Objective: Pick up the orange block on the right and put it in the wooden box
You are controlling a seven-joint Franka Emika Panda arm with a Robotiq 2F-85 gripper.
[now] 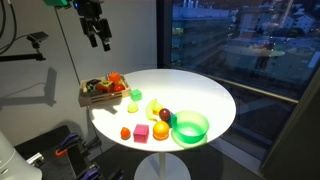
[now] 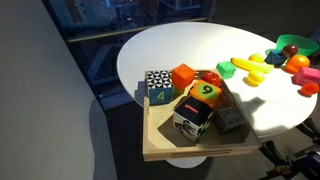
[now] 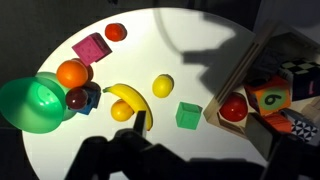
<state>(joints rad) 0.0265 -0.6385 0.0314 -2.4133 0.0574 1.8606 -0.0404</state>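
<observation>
The box (image 1: 94, 100) sits at one edge of the desk (image 1: 205, 100) with several blocks in it. A round red object seems to lie in its corner nearest the desk's middle. The bowl (image 1: 190, 127) stands near the opposite edge, a ball (image 1: 161, 130) just beside it, and a banana (image 1: 153, 108) lies toward the middle.

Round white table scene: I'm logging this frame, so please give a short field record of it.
low slatted wooden box: at the table's edge, holding several blocks
orange-red flat-faced block: inside that box, by its wall
gripper: high above the box side, jaws open
round green bowl: far from the box, orange ball beside it
pink cube: on the table, outside the box
</observation>
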